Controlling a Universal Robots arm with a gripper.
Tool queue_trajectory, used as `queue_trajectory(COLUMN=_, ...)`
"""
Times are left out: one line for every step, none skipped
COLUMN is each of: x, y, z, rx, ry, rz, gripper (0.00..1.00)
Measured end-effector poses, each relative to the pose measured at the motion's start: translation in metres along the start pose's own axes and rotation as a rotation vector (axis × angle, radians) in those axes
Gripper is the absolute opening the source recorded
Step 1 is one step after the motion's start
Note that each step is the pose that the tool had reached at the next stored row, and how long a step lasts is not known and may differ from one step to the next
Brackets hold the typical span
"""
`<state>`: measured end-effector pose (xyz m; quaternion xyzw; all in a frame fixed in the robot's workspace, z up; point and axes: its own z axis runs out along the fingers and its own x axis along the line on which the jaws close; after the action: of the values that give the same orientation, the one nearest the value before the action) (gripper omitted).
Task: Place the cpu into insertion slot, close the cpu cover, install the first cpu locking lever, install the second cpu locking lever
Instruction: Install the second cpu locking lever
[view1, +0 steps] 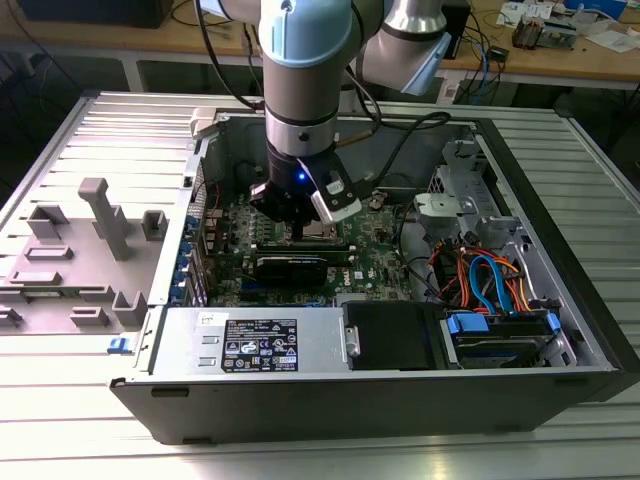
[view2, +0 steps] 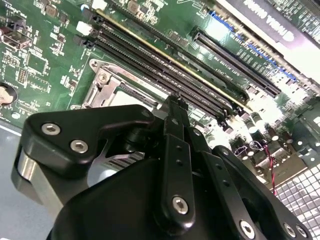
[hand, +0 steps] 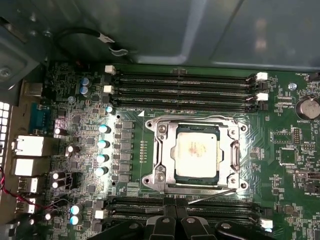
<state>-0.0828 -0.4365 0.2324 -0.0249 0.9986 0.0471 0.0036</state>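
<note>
Cpu (hand: 196, 151): silver-grey square, seated in the socket at the centre of the green board (hand: 75, 130), memory slots (hand: 185, 85) at its 12 and 6 o'clock. Cpu cover (hand: 196, 186): silver-grey metal frame lying flat around the chip. Tool (hand: 175, 220): at 6 o'clock of the socket, fingers drawn together, empty, above the board.

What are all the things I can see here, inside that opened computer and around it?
computer case: one, black and grey, lying open on a ribbed metal table
green board: one, on the case floor
cpu: one, silver-grey, seated in the socket
cpu cover: one, metal frame, down around the cpu
memory slots: several, black, either side of the socket
grey plastic fixture: one, exterior view's left of the case
gripper: one, black, poised at the socket's edge
</note>
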Motion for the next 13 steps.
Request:
queue_trajectory(x=0.0000, y=0.0000, z=0.0000, rx=-0.0001, ry=0.0000, rz=0.000, gripper=0.11)
queue_trajectory(x=0.0000, y=0.0000, z=0.0000, rx=-0.0001, ry=0.0000, rz=0.000, gripper=0.11)
queue_trajectory(x=0.0000, y=-0.0001, z=0.0000, rx=-0.0004, ry=0.0000, rz=0.000, gripper=0.11)
queue_trajectory(x=0.0000, y=-0.0001, z=0.0000, rx=-0.0007, ry=0.0000, rz=0.000, gripper=0.11)
queue_trajectory(x=0.0000, y=-0.0001, z=0.0000, rx=-0.0008, ry=0.0000, rz=0.000, gripper=0.11)
queue_trajectory(x=0.0000, y=-0.0001, z=0.0000, rx=-0.0007, ry=0.0000, rz=0.000, gripper=0.11)
queue_trajectory(x=0.0000, y=-0.0001, z=0.0000, rx=-0.0008, ry=0.0000, rz=0.000, gripper=0.11)
queue_trajectory(x=0.0000, y=-0.0001, z=0.0000, rx=-0.0008, ry=0.0000, rz=0.000, gripper=0.11)
queue_trajectory(x=0.0000, y=-0.0001, z=0.0000, rx=-0.0008, ry=0.0000, rz=0.000, gripper=0.11)
queue_trajectory(x=0.0000, y=-0.0001, z=0.0000, rx=-0.0008, ry=0.0000, rz=0.000, gripper=0.11)
queue_trajectory(x=0.0000, y=-0.0001, z=0.0000, rx=-0.0008, ry=0.0000, rz=0.000, gripper=0.11)
queue_trajectory(x=0.0000, y=-0.0001, z=0.0000, rx=-0.0008, ry=0.0000, rz=0.000, gripper=0.11)
queue_trajectory(x=0.0000, y=-0.0001, z=0.0000, rx=-0.0008, ry=0.0000, rz=0.000, gripper=0.11)
